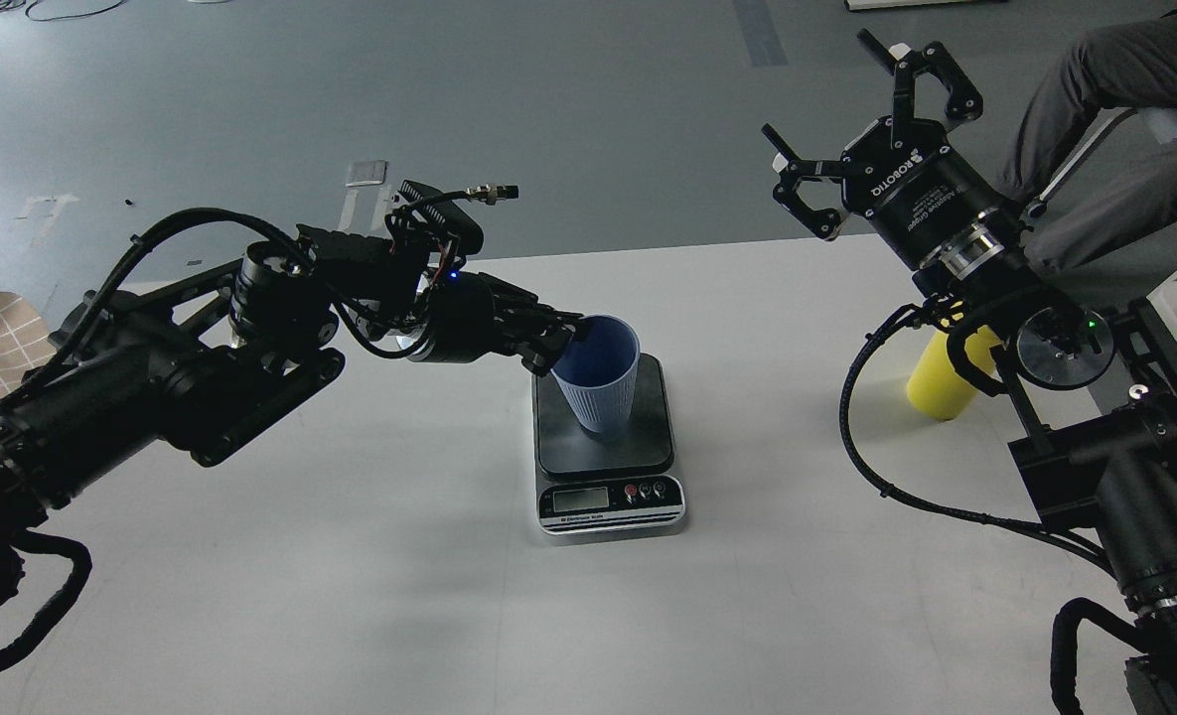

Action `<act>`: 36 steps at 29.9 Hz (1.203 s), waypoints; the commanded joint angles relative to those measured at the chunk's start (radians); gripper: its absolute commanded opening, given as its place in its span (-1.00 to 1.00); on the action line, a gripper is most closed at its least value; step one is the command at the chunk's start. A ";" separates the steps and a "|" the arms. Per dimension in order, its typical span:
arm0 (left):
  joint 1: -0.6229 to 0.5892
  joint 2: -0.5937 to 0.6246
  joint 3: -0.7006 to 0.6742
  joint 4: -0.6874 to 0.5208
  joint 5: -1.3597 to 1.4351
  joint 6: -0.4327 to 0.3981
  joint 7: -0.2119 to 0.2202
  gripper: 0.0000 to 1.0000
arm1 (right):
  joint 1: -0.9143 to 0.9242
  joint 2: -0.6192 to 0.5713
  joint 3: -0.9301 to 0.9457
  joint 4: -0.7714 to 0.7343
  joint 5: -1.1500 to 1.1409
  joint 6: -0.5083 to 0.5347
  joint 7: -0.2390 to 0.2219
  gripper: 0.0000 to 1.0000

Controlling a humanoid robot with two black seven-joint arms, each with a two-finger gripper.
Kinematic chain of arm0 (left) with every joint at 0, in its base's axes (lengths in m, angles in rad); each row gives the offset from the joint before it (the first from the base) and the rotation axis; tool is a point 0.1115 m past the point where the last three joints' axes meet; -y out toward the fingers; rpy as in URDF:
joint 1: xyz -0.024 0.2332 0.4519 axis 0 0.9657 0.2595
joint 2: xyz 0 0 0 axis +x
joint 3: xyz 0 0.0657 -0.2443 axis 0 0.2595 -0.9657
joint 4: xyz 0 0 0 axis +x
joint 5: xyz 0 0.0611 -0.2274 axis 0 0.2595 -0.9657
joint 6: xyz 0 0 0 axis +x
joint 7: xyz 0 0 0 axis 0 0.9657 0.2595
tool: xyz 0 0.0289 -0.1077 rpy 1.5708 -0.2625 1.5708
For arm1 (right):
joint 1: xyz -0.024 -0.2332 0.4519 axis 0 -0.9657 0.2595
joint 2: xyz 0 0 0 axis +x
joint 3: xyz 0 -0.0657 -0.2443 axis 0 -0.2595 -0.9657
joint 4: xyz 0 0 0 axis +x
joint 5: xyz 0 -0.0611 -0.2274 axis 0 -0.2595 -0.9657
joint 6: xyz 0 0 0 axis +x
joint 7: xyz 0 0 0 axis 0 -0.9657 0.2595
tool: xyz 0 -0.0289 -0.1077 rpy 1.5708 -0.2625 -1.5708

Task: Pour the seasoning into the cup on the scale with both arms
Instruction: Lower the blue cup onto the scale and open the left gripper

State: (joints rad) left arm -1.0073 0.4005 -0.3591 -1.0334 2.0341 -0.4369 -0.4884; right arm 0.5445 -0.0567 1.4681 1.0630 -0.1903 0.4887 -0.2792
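1. Head view: the cup [598, 375] stands on the scale [606, 445], tilted slightly, at the middle of the surface [350, 556]. My left tool [560, 340] is closed on its near rim, so placing looks about done.
2. Same view: my right tool [851, 129] hangs spread wide and empty above the surface's far right. The seasoning [941, 382] stands below that arm, mostly hidden and ungrasped. Picking it up and pouring are still left, I judge.
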 commanded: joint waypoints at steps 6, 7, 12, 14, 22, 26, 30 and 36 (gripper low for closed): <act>0.009 -0.002 0.000 0.009 0.000 0.003 0.000 -1.00 | 0.000 0.000 0.000 0.000 0.000 0.000 0.000 1.00; 0.009 -0.002 0.000 0.009 0.000 0.003 0.000 -1.00 | 0.000 0.001 0.000 0.000 0.000 0.000 0.000 1.00; 0.009 -0.002 0.000 0.009 0.000 0.003 0.000 -1.00 | 0.002 0.000 0.000 0.000 0.000 0.000 0.000 1.00; 0.010 -0.002 0.000 0.009 -0.002 0.003 0.000 -1.00 | 0.002 0.000 0.000 0.000 0.000 0.000 0.000 1.00; 0.012 -0.003 -0.001 0.009 -0.002 0.003 0.000 -0.50 | 0.003 0.000 0.000 0.000 0.000 0.000 0.000 1.00; 0.010 -0.003 -0.001 0.009 -0.002 0.003 0.000 -0.24 | 0.003 0.000 0.000 0.000 0.000 0.000 0.000 1.00; 0.010 -0.002 -0.001 0.007 -0.003 0.001 0.000 -0.06 | 0.003 0.000 0.000 0.000 0.000 0.000 0.000 1.00; 0.010 0.003 -0.004 -0.004 -0.009 -0.006 0.000 0.22 | 0.005 0.000 0.000 0.000 0.000 0.000 0.000 1.00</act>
State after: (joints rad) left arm -0.9970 0.4016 -0.3621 -1.0309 2.0283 -0.4397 -0.4889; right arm 0.5477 -0.0568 1.4680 1.0630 -0.1902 0.4887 -0.2792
